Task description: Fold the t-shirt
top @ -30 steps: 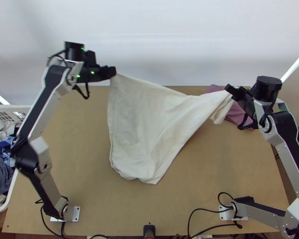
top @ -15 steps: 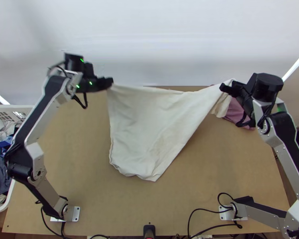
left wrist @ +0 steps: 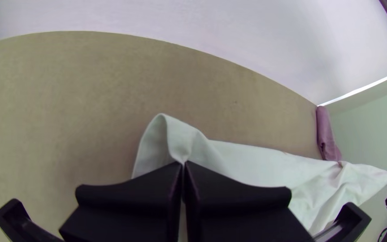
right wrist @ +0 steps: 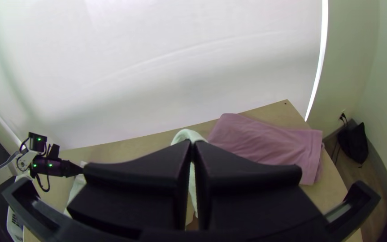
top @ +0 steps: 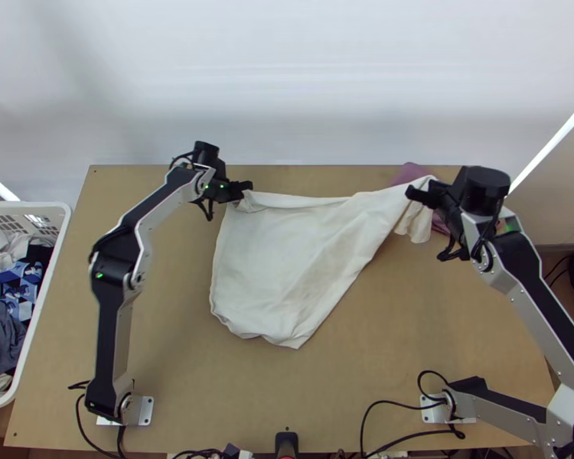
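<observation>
My left gripper is shut on the upper left corner of the cream t-shirt in the top view. My right gripper holds the shirt's upper right end pinched and raised above the table. Between them the upper edge runs nearly straight, and the lower part lies on the wood, narrowing to a corner. In the left wrist view, a small fold of the shirt stands up at the closed tips of the left gripper. In the right wrist view, cloth pokes out between the right gripper's tips.
A folded mauve cloth lies at the table's far right corner, behind the right gripper. A white basket of clothes stands off the table's left edge. Cables lie along the near edge, and a white backdrop rises behind the table.
My left gripper has come toward the right and nearer the table with its shirt corner, and the shirt's upper edge has dropped. My right gripper has shifted slightly left and down in the picture.
</observation>
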Robot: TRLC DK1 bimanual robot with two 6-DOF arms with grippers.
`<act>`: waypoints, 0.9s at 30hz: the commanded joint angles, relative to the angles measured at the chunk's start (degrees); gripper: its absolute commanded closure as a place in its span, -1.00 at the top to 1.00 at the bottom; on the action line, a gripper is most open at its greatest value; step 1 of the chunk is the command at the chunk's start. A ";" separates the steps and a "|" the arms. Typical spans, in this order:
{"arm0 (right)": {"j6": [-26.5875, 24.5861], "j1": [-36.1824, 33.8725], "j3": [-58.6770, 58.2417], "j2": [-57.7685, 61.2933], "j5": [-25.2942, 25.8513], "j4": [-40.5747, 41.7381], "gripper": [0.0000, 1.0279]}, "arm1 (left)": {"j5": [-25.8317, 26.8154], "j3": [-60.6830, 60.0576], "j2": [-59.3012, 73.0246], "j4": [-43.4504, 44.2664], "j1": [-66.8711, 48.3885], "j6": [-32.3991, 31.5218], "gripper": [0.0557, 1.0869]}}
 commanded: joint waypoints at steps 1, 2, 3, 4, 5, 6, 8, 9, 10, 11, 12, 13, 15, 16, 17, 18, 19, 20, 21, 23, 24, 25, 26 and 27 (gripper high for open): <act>1.48 0.72 -1.64 -1.92 0.69 2.11 -0.94 | -0.23 7.15 3.15 -0.59 -0.11 -1.27 -0.92; 1.66 0.72 -1.82 -1.92 0.69 2.29 -0.94 | -0.23 7.94 3.41 -0.59 -0.11 -1.36 -0.92; 2.01 0.72 -2.08 -1.92 0.69 2.38 -0.94 | -0.23 8.74 3.68 -0.59 -0.02 -1.45 -0.92; 2.19 0.72 -2.26 -1.92 0.69 2.38 -0.94 | -0.23 9.79 3.94 -0.59 0.06 -1.80 -0.92; 2.28 0.81 -2.61 -1.92 0.69 2.73 -0.94 | -0.23 10.67 4.12 -0.33 0.06 -1.89 -0.92; 2.72 0.90 -2.96 -1.92 0.69 2.90 -0.94 | -0.23 11.28 4.20 0.11 0.15 -1.89 -0.92; 2.89 1.42 -3.40 -1.92 0.69 2.99 -0.94 | -0.23 11.90 4.56 1.52 0.24 -2.33 -0.92; 2.98 1.51 -3.49 -1.92 0.78 3.17 -0.94 | -0.23 11.90 4.73 1.87 0.24 -2.42 -0.91; 3.07 1.77 -3.49 -1.92 0.78 3.34 -0.94 | -0.23 11.90 4.82 1.87 0.15 -2.33 -0.82; 3.07 1.95 -3.49 -1.92 0.78 3.43 -0.94 | -0.14 11.90 4.82 1.43 0.06 -2.24 -0.59; 3.07 2.04 -3.40 -1.92 0.78 3.43 -0.94 | 0.21 11.90 4.82 1.17 0.06 -2.15 -0.26; 3.07 2.13 -3.22 -1.92 0.78 3.52 -0.94 | 0.91 11.90 4.82 0.46 -0.02 -1.62 0.12; 3.07 2.13 -3.13 -1.92 0.78 3.52 -0.94 | 1.35 11.90 4.56 -1.29 -0.20 -0.22 0.73; 3.07 2.13 -3.22 -1.92 0.78 3.52 -0.94 | 1.44 11.90 4.38 -2.35 -0.20 0.92 0.86; 3.07 2.21 -3.31 -1.92 0.78 3.52 -0.94 | 1.44 11.81 4.29 -2.96 -0.20 1.54 0.90; 3.07 2.30 -3.31 -1.92 0.78 3.52 -0.94 | 1.44 11.81 4.29 -3.23 -0.02 1.89 0.90; 3.07 2.57 -3.40 -1.92 0.78 3.52 -0.94 | 1.44 11.81 4.20 -3.75 0.24 2.07 0.90; 3.07 2.83 -3.49 -1.92 0.78 3.52 -0.94 | 1.44 11.81 4.20 -4.02 0.59 2.15 0.90; 3.07 3.01 -3.49 -1.92 0.78 3.52 -0.94 | 1.44 11.72 4.12 -4.28 0.94 2.15 0.90; 3.15 3.36 -3.40 -2.01 0.78 3.52 -0.94 | 1.61 11.81 3.85 -5.07 1.82 2.51 0.90; 3.15 3.44 -3.49 -2.01 0.78 3.52 -0.94 | 2.14 11.81 3.77 -5.51 2.26 2.77 0.90; 3.15 3.44 -3.49 -2.09 0.78 3.52 -0.94 | 2.76 11.81 3.77 -6.22 2.44 3.03 0.90; 3.15 3.44 -3.49 -2.09 0.78 3.52 -0.94 | 2.93 11.72 3.68 -6.74 2.61 3.47 0.90; 3.15 3.44 -3.49 -2.09 0.78 3.52 -0.94 | 2.93 11.81 3.68 -7.09 2.70 3.74 0.90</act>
